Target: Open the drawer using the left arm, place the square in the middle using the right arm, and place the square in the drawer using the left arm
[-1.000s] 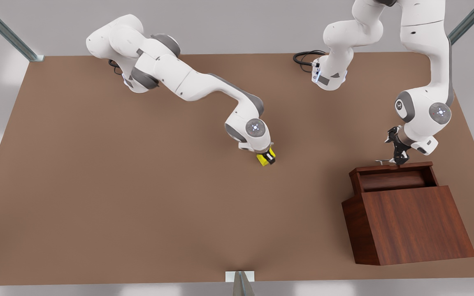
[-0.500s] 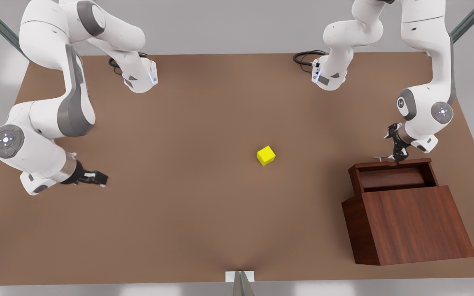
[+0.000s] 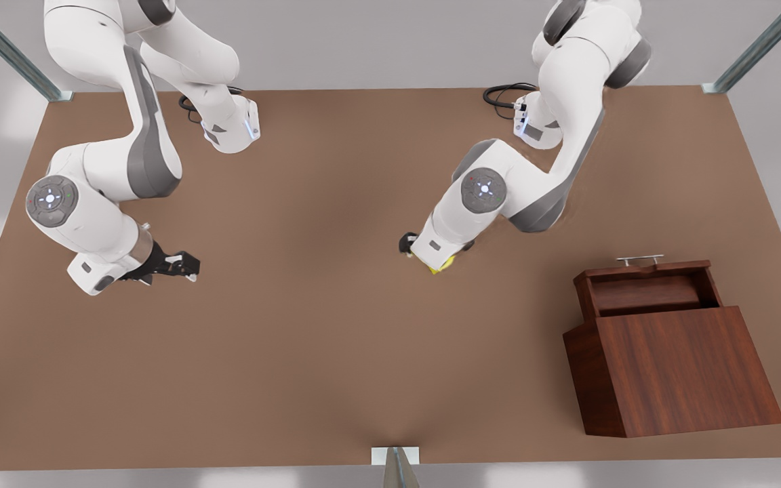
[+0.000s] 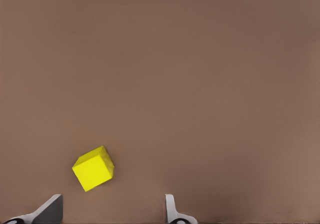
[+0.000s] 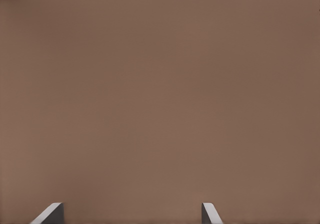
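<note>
Room: pale grey walls surround the table, with metal frame struts [image 3: 7,51] at the corners and one more at the near edge.
Table [image 3: 295,352]: one matte brown top, plain and unmarked, bearing everything in the scene.
Arms: two white jointed arms with grey joint covers, their bases at the far edge of the table.
Cabinet [image 3: 675,369]: one slanted dark wood-grain box on the front view's right, its long sides running toward the near edge.
Drawer [image 3: 648,288]: one, pulled out toward the far edge, its interior exposed; the silver bar handle [image 3: 640,259] lies across the outer end, parallel to the far table edge.
Left arm: reaches down over the table's middle; the left gripper [image 4: 112,211] hangs over the cube, fingers [image 4: 47,211] spread wide and touching nothing.
Right arm: waits at the front view's left; the right gripper [image 3: 184,263] hangs high over bare table, pointing toward the middle, fingers apart and empty.
Square [image 4: 93,168]: one small yellow cube, resting on the table's middle, well apart from the drawer. It has no long axis; in the left wrist view its edges sit turned at an angle to the finger line. In the front view a yellow corner [image 3: 439,269] peeks from under the left wrist.
</note>
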### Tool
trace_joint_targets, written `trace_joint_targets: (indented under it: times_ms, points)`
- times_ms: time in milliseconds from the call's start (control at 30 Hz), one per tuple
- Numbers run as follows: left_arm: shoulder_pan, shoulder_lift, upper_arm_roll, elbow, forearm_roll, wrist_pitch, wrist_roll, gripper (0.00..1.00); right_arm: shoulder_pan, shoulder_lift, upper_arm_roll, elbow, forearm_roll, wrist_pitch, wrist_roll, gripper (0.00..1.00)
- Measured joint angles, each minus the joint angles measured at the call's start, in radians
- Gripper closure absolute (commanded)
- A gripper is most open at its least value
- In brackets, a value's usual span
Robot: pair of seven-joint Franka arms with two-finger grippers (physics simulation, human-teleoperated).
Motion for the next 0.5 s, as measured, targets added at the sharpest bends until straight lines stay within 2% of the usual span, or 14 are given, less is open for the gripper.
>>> trace_joint_targets:
  times_ms: [33, 67, 133, 167, 200, 300, 400, 500]
  points:
    - [-0.081, 0.031, 0.010, 0.019, 0.019, 0.000, 0.002, 0.00, 0.000, 0.004, 0.000, 0.001, 0.000, 0.000, -0.001, 0.00]
    - [-0.089, 0.039, 0.008, 0.007, 0.047, 0.000, 0.016, 0.00, -0.001, 0.006, 0.000, 0.003, 0.000, 0.000, 0.000, 0.00]
    - [-0.083, 0.027, 0.011, -0.182, 0.084, 0.037, 0.451, 0.00, 0.000, 0.015, 0.000, 0.002, 0.000, 0.009, 0.000, 0.00]
    - [-0.083, 0.019, 0.015, -0.287, 0.097, 0.163, 0.467, 0.00, -0.001, 0.016, 0.000, 0.003, 0.000, 0.009, 0.000, 0.00]
    - [-0.075, -0.015, 0.040, -0.350, 0.109, 0.209, 0.589, 0.00, -0.001, 0.023, -0.001, 0.009, 0.000, 0.009, 0.000, 0.00]
    - [-0.055, -0.049, 0.074, -0.427, 0.121, 0.218, 0.851, 0.00, -0.001, 0.035, -0.002, 0.012, -0.001, 0.022, 0.000, 0.00]
    - [-0.044, -0.113, 0.088, -0.613, 0.095, 0.393, 0.909, 0.00, -0.010, 0.034, -0.006, 0.011, -0.003, 0.011, 0.009, 0.00]
    - [-0.045, -0.110, 0.089, -0.658, 0.080, 0.443, 0.905, 0.00, -0.012, 0.034, -0.006, 0.011, -0.003, 0.011, 0.008, 0.00]
